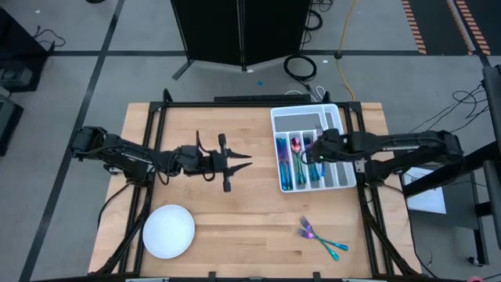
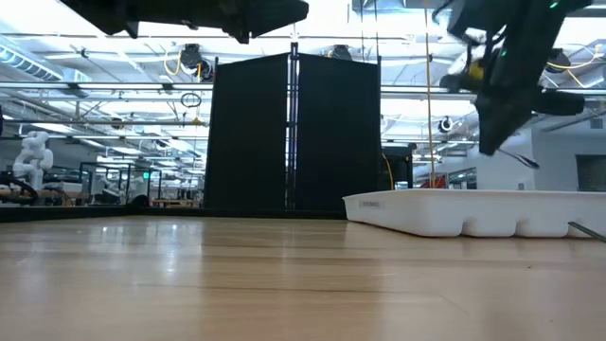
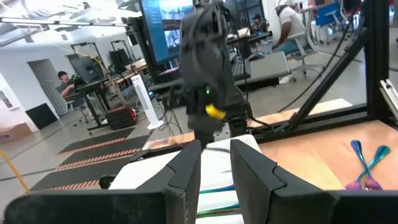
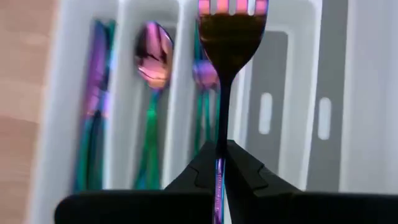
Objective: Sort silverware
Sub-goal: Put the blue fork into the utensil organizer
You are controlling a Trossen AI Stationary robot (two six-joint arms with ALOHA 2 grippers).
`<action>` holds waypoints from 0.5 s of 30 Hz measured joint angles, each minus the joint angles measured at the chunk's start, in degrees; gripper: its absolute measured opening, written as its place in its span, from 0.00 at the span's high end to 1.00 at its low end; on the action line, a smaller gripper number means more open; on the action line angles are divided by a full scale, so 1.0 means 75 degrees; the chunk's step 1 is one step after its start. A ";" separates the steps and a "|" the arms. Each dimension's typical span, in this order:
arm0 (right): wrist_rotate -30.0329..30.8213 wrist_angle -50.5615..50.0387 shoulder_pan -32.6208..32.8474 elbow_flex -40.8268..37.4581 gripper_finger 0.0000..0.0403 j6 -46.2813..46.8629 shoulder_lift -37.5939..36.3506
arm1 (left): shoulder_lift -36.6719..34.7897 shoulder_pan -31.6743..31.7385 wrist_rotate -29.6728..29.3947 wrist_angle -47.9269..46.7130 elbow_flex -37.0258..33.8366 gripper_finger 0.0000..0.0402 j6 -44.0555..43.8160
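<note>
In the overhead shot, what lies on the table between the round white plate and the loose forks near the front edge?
Nothing: the high view shows only bare wooden tabletop between the plate and the loose forks.

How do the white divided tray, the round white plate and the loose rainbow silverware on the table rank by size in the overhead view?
1. White divided tray, largest.
2. Round white plate.
3. Loose rainbow silverware, smallest; thin pieces in a small cluster.

tray (image 1: pixel 344 113) at table's back right with silverware (image 1: pixel 296 166) inside, plate (image 1: pixel 168 231) front left, forks (image 1: pixel 319 236) front right
</note>
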 joint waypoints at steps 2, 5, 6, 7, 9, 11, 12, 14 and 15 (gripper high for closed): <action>-0.0276 0.0073 -0.0302 -0.0003 1.00 -0.0394 0.0301 | -0.0001 0.0009 -0.0001 0.0064 0.0002 0.78 -0.0005; -0.0870 0.0753 -0.0650 -0.0009 1.00 -0.1237 0.0661 | 0.0000 0.0013 -0.0001 0.0055 0.0006 0.78 -0.0005; -0.1125 0.1138 -0.0755 -0.0009 1.00 -0.1602 0.0746 | 0.0000 0.0018 -0.0001 0.0053 0.0006 0.78 -0.0002; -0.1406 0.1514 -0.0857 -0.0009 1.00 -0.1942 0.0822 | 0.0000 0.0021 -0.0001 0.0056 0.0006 0.78 -0.0005; -0.1999 0.2146 -0.1061 -0.0009 1.00 -0.2458 0.0948 | 0.0000 0.0026 -0.0001 0.0049 0.0006 0.78 -0.0005; -0.2453 0.2499 -0.1276 -0.0006 1.00 -0.2898 0.1019 | 0.0000 0.0027 -0.0001 0.0038 0.0006 0.78 -0.0005; -0.2618 0.2484 -0.1393 -0.0006 1.00 -0.3080 0.1027 | 0.0000 0.0030 -0.0001 0.0038 0.0006 0.78 -0.0005; -0.2934 0.2397 -0.1655 -0.0006 1.00 -0.3502 0.1031 | 0.0000 0.0030 -0.0001 -0.0024 0.0006 0.78 -0.0014; -0.3167 0.2421 -0.1780 -0.0006 1.00 -0.3795 0.1031 | 0.0000 0.0030 -0.0001 -0.0075 0.0006 0.78 -0.0014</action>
